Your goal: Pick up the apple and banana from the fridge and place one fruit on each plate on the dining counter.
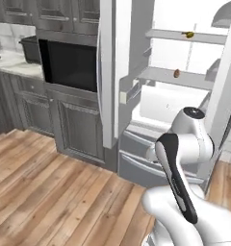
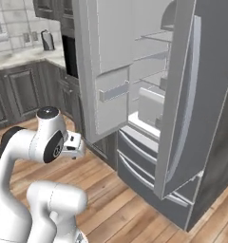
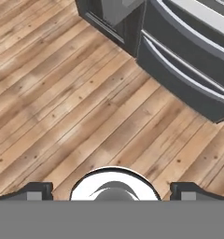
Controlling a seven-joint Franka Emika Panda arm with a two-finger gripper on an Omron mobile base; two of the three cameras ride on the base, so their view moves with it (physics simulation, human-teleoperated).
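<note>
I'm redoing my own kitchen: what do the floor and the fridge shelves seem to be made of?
The floor looks like matte wood planks, with visible grain and board seams in mixed tan and brown. The fridge shelves look like smooth pale plastic or painted metal; the look leaves that open.

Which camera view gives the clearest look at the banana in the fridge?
The left base view: the banana lies on the upper shelf of the open fridge, small but unobstructed. In the right base view the fridge doors hide the shelf tops. The hand view looks down at the floor and the fridge's lower drawers.
</note>
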